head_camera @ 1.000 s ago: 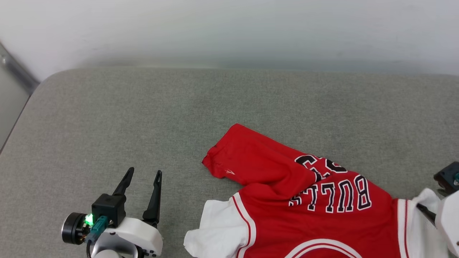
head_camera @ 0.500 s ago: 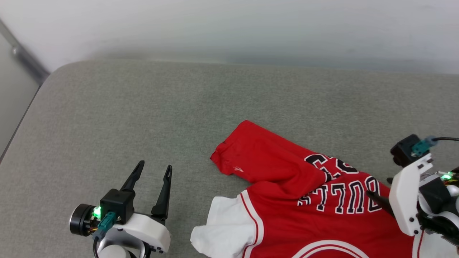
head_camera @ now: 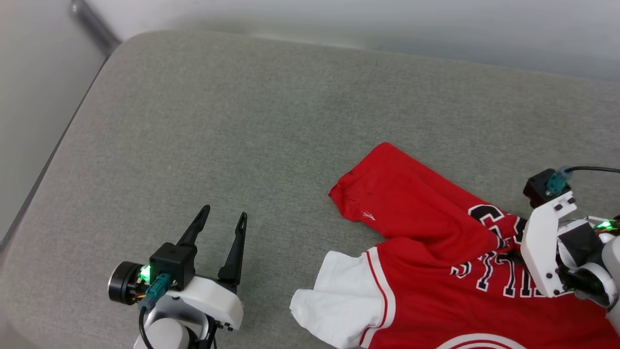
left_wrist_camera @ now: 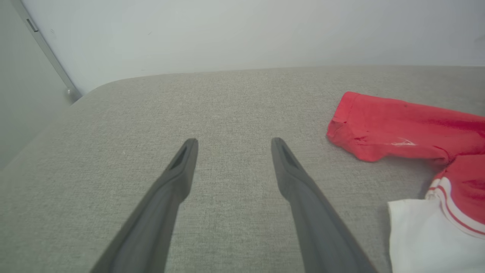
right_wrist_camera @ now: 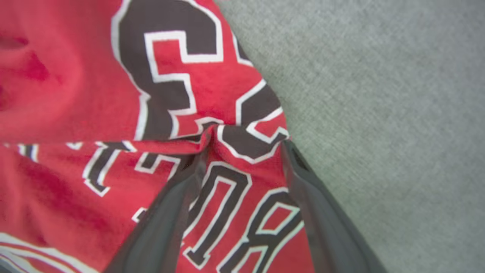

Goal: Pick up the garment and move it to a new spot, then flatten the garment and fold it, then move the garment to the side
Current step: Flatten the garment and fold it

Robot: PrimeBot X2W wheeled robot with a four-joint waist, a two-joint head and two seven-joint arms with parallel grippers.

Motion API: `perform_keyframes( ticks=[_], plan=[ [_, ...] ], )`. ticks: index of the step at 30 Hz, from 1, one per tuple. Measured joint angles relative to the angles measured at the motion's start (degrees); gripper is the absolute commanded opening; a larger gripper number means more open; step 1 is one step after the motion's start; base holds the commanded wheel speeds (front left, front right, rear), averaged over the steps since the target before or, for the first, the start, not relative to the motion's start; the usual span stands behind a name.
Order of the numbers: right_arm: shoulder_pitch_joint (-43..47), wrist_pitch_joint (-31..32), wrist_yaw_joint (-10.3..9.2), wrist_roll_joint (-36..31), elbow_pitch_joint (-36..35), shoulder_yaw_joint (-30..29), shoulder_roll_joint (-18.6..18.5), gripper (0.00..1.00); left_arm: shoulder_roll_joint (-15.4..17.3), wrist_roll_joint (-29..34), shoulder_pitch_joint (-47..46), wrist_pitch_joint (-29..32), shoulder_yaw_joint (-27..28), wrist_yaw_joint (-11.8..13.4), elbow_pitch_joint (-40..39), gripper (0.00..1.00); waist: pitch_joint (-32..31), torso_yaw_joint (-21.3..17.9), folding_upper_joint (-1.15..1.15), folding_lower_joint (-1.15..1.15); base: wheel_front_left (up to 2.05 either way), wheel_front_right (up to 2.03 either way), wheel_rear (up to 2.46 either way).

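The garment (head_camera: 426, 271) is a red jersey with white sleeves and black lettering. It lies rumpled at the lower right of the grey padded surface (head_camera: 242, 121), its hem end folded over toward the far left. My right gripper (head_camera: 508, 245) points down onto the print, open, its wrist hiding most of the fingers. In the right wrist view the right gripper (right_wrist_camera: 247, 146) straddles a raised fold of the garment (right_wrist_camera: 75, 94) at the jersey's edge. My left gripper (head_camera: 224, 212) hovers open and empty over bare surface, left of the white sleeve (head_camera: 339, 305). In the left wrist view the left gripper (left_wrist_camera: 233, 141) has the garment (left_wrist_camera: 398, 129) to its right.
The grey surface's rounded left edge (head_camera: 63, 145) drops off beside a pale wall with a metal strip (head_camera: 92, 24). A wall runs behind the far edge. Bare surface (right_wrist_camera: 379, 113) lies left of the jersey.
The head camera has turned, shifting the whole picture. My right gripper has come in from the right edge and settled onto the jersey's print. The left gripper holds its pose.
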Motion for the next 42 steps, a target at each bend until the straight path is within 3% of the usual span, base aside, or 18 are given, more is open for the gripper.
perform_keyframes(
  ticks=[3, 4, 5, 6, 12, 22, 23, 24, 30, 36, 42],
  plan=[
    [-0.27, -0.97, -0.01, 0.67, 1.55, -0.14, 0.33, 1.00, -0.32, 0.01, -0.96, -0.20, -0.23, -0.09, 0.14, 1.00, 1.21, 1.35, 0.00, 0.00, 0.00, 0.00, 0.00],
    [-0.48, -1.15, -0.01, 0.73, 2.04, -0.08, 0.32, 0.94, -0.46, 0.01, -1.02, -0.26, -0.26, -0.12, 0.25, 1.00, 1.55, 1.74, 0.00, 0.00, 0.00, 0.00, 0.00],
    [-0.73, -1.54, -0.01, 0.75, 2.50, -0.03, 0.27, 0.41, -0.55, 0.02, -1.02, -0.27, -0.33, -0.14, 0.43, 1.00, 1.83, 2.08, 0.00, -0.01, 0.00, 0.00, 0.00],
    [-1.12, -2.11, -0.01, 0.76, 2.91, 0.07, 0.25, 0.00, -0.63, 0.02, -1.04, -0.33, -0.38, -0.19, 0.58, 1.00, 2.07, 2.38, 0.00, -0.01, 0.00, 0.00, 0.00],
    [-4.75, -6.89, 0.07, 0.69, 6.09, 0.53, 1.35, 0.00, -0.97, 0.10, -1.53, -0.43, -0.44, -0.33, 1.15, 1.00, 2.12, 2.96, 0.00, 0.00, 0.00, 0.00, 0.00],
    [-14.39, -19.25, 0.02, -5.71, 19.04, -2.82, 3.41, 0.00, -1.35, 0.34, -1.91, -0.52, -0.20, -0.55, 1.54, 1.00, 1.33, 3.41, 0.00, 0.01, 0.00, 0.00, 0.00],
    [-14.44, -20.38, 0.02, -6.17, 20.04, -2.66, 3.85, 0.38, -1.38, 0.35, -1.91, -0.52, -0.13, -0.55, 1.57, 1.00, 1.19, 3.39, 0.00, 0.01, 0.00, 0.00, 0.00],
    [-14.47, -21.45, 0.02, -6.33, 20.75, -2.26, 4.14, 1.00, -1.38, 0.35, -1.90, -0.52, -0.02, -0.55, 1.59, 1.00, 0.99, 3.33, 0.00, 0.01, 0.00, 0.00, 0.00],
    [-14.55, -29.70, 0.01, -3.13, 22.75, -2.63, 6.37, 1.00, -1.40, 0.87, -1.43, -0.60, 0.81, -0.57, 0.53, 1.00, -0.72, 1.97, 0.00, 0.01, 0.00, 0.00, 0.00],
    [-11.13, -38.20, 0.01, 3.20, 17.22, -1.10, 6.15, 1.00, -1.55, 0.76, 0.37, -0.68, 3.90, -0.69, -3.32, 1.00, -3.32, -1.15, 0.00, 0.01, 0.00, 0.00, 0.00],
    [-6.76, -47.21, 0.01, 2.75, 9.73, -3.52, 4.22, 1.00, -1.18, 1.30, 3.04, -0.67, 7.23, -1.46, -6.00, 1.00, -5.59, -5.69, 0.00, 0.01, 0.00, 0.00, 0.00]
  ],
)
